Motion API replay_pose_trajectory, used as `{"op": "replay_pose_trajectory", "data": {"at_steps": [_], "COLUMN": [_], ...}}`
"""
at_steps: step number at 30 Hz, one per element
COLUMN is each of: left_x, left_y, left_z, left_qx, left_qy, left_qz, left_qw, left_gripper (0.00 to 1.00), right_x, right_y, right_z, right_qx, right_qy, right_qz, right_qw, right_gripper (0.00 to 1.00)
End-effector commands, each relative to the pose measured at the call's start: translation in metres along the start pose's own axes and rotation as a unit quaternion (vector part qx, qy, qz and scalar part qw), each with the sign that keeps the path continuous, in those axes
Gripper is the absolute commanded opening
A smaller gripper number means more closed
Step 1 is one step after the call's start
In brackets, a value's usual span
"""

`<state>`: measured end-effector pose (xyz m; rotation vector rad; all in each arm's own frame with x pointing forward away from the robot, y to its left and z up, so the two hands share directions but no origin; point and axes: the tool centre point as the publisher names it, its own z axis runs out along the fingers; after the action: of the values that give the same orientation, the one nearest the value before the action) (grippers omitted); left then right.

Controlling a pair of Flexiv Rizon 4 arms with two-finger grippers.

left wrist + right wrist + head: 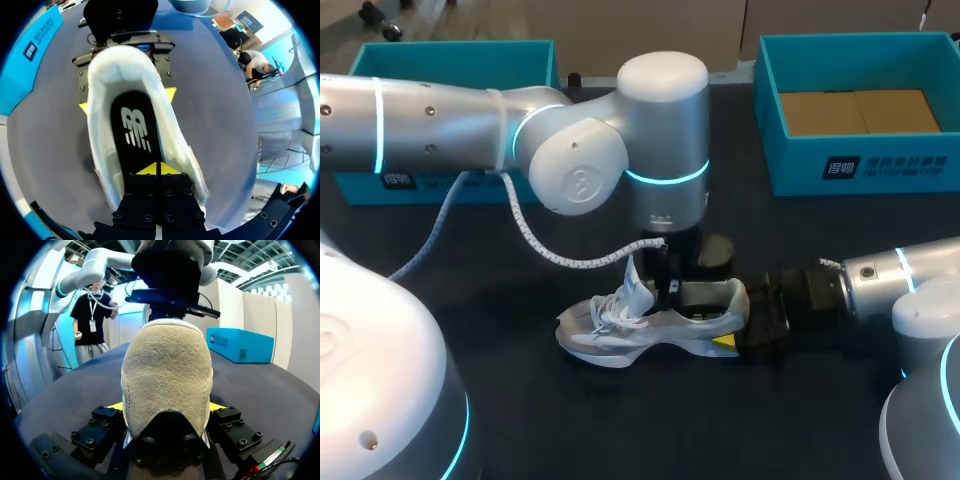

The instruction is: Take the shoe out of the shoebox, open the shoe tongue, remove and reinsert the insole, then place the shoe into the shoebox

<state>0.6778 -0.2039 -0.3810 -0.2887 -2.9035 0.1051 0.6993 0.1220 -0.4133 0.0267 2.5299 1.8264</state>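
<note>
One step is plainly done: the shoe lies out of the shoebox on the table, well apart from it, its tongue standing lifted; my right gripper clamps the heel from both sides, while my left gripper reaches down into the opening with its tips pressed together over the insole, nothing visibly between them. The insole lies flat inside, so I cannot tell whether it has yet to come out or is already back in; I judge that boxing the shoe remains.

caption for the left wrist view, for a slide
Left end effector closed over the black insole, right end effector clamping the white shoe at its heel.
</note>
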Motion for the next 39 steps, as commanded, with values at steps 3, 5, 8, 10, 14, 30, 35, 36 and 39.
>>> {"op": "replay_pose_trajectory", "data": {"at_steps": [3, 5, 8, 10, 14, 30, 35, 36, 39], "left_x": [0.010, 0.012, 0.016, 0.019, 0.017, 0.000, -0.011, -0.013, -0.021], "left_y": [0.008, 0.008, 0.005, 0.004, 0.002, -0.004, -0.007, -0.006, -0.006], "left_z": [0.002, 0.004, 0.005, 0.007, 0.011, 0.026, 0.031, 0.032, 0.034], "left_qx": [-0.005, -0.008, -0.008, -0.008, -0.013, -0.034, -0.055, -0.060, -0.074], "left_qy": [0.000, -0.001, -0.001, -0.001, -0.010, -0.074, -0.100, -0.111, -0.134], "left_qz": [0.015, 0.020, 0.023, 0.024, 0.016, 0.004, -0.011, -0.016, -0.028], "left_qw": [1.000, 1.000, 1.000, 1.000, 1.000, 0.997, 0.993, 0.992, 0.988], "left_gripper": [0.00, 0.00, 0.00, 0.00, 0.18, 0.39, 0.40, 0.40, 0.39], "right_x": [0.000, 0.000, 0.000, 0.000, 0.000, 0.000, 0.000, 0.000, 0.000], "right_y": [-0.002, -0.002, -0.002, -0.002, -0.002, -0.002, -0.002, -0.002, -0.002], "right_z": [0.002, 0.002, 0.002, 0.002, 0.002, 0.002, 0.002, 0.002, 0.002], "right_qx": [0.001, 0.001, 0.001, 0.001, 0.001, 0.001, 0.001, 0.001, 0.001], "right_qy": [-0.001, -0.001, -0.001, -0.001, -0.001, -0.001, -0.001, -0.001, -0.001], "right_qz": [0.000, 0.000, 0.000, 0.000, 0.000, 0.000, 0.000, 0.000, 0.000], "right_qw": [1.000, 1.000, 1.000, 1.000, 1.000, 1.000, 1.000, 1.000, 1.000], "right_gripper": [0.00, 0.00, 0.00, 0.00, 0.00, 0.00, 0.00, 0.00, 0.00]}}
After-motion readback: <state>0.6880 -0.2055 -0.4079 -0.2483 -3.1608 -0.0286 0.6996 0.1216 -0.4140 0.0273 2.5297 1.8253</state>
